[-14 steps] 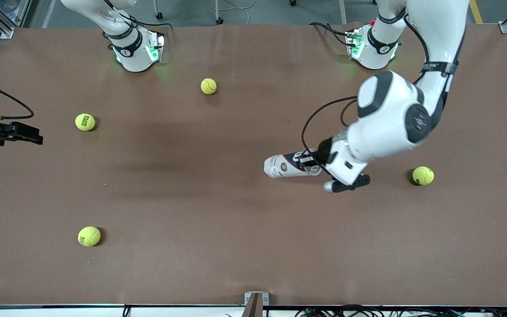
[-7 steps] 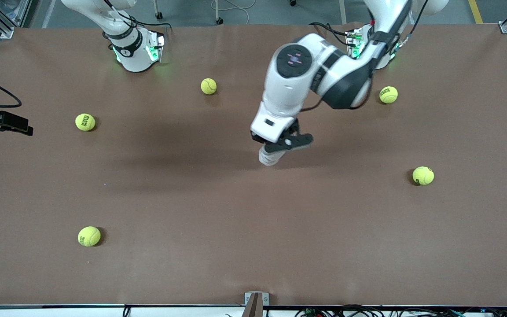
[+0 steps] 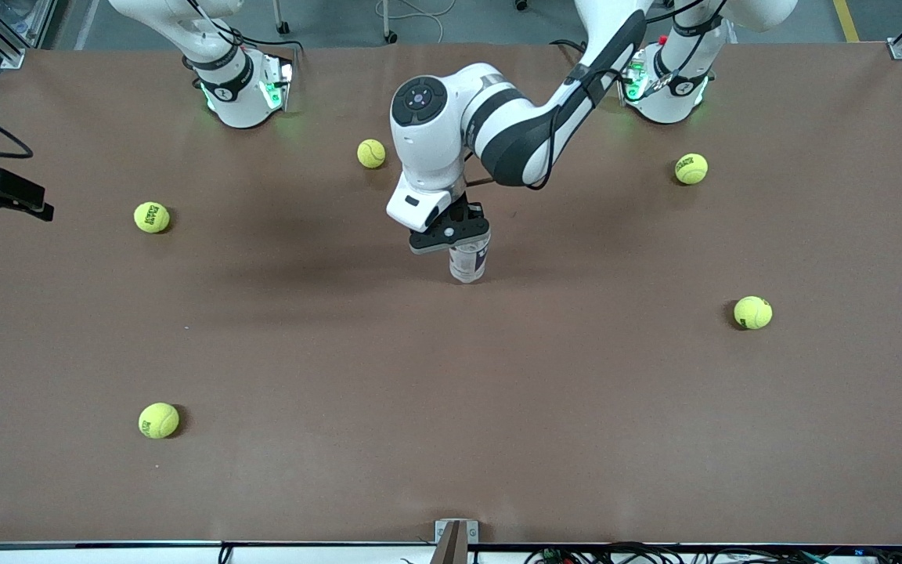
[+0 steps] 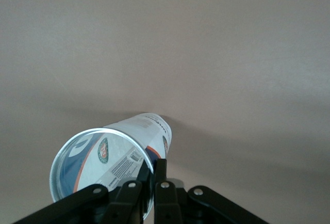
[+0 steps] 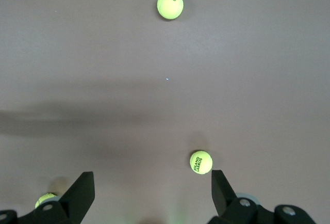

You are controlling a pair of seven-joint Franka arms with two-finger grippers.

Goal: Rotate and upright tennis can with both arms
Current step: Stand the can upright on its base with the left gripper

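Upright tennis can (image 3: 468,262) in left end effector (image 3: 451,233)

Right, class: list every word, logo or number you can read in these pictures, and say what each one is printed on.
"ROLAND GARROS": on the tennis ball between the right gripper's open fingers, and on another tennis ball.
Round green and red logo, lettering blurred: on the tennis can held by the left gripper.
Small print block on the can: too small to read.

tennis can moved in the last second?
Yes. The clear plastic tennis can, lying flat a second ago, now stands on end in the shut left gripper, farther from the yellow-green tennis ball at the left arm's end.
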